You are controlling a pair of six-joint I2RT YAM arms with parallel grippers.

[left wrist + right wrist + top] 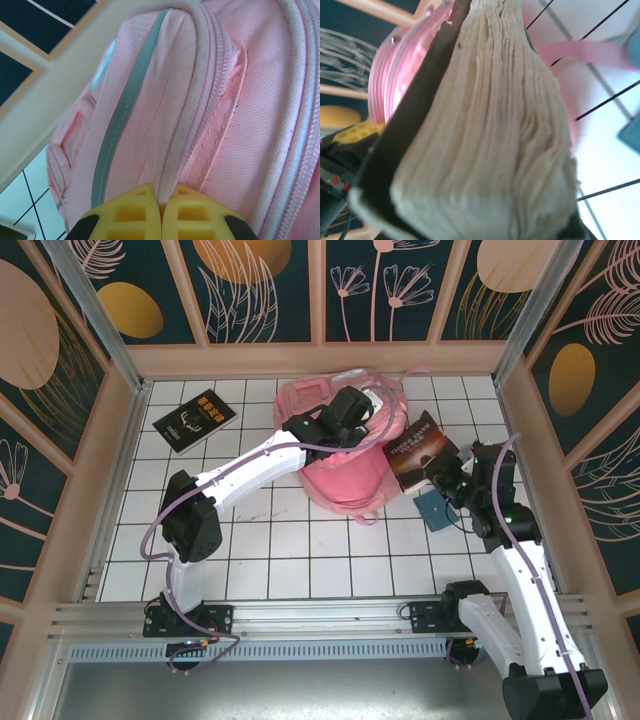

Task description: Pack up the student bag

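Right hand (442,477) clamps a thick dark-covered book (418,448) just beside the large pink fabric student bag (345,455) at frame centre; left hand (160,211) pinches its zip seam, fully closed. Packing looks barely begun: a thin black book (195,420) lies upper left.

Overhead; both wrists near student bag (345,480)

Front table tiles (300,550) free; student bag (350,478) blocks rear middle; black book (194,421) rear left; brown book (420,448), blue case (435,508) right.
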